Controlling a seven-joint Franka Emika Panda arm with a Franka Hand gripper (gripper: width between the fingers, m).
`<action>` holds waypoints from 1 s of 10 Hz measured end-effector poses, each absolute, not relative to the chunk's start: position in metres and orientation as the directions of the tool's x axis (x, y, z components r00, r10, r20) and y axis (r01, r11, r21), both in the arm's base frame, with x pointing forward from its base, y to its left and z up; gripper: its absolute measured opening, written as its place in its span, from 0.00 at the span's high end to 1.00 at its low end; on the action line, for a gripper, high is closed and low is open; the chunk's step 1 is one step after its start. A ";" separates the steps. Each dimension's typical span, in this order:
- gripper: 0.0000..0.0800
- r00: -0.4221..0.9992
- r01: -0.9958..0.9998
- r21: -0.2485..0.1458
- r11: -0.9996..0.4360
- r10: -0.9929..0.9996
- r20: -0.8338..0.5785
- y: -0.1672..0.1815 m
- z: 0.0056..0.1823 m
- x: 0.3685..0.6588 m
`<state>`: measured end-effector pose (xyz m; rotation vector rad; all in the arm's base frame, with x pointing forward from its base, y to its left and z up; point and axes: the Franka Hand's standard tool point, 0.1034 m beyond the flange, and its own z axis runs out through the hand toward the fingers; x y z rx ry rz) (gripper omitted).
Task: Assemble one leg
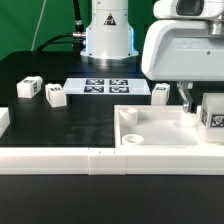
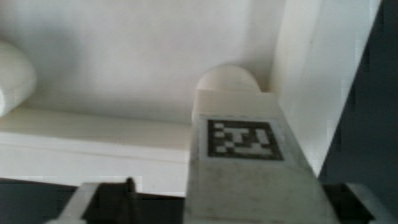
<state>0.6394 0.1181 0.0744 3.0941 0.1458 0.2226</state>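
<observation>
Leg (image 2: 244, 160), tagged face outward, between open jaws of gripper (image 1: 197, 108) over tray (image 1: 160, 135) near bench's (image 1: 60, 118) front right corner in exterior view; three spare legs (image 1: 55, 96) left.

A flat marker board (image 1: 107, 86) printed with black tags lies on the black table (image 1: 60, 125), far back near the middle. A large white square tray-like panel (image 1: 160, 127) sits toward the exterior view's right, with a round hole (image 1: 127, 114) at its back corner and another (image 1: 132, 139) at its front corner. A long white rail (image 1: 70, 160) runs along the table's front edge. A green backdrop (image 1: 35, 25) stands behind the scene.
</observation>
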 end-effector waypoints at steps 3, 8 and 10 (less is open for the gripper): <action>0.64 0.988 0.052 0.037 -0.998 0.057 0.142 0.118 0.074 0.639; 0.64 0.907 -0.381 -0.060 -0.922 -0.386 0.167 0.120 0.071 0.637; 0.64 0.781 -0.597 -0.120 -0.793 -0.609 0.138 0.119 0.070 0.636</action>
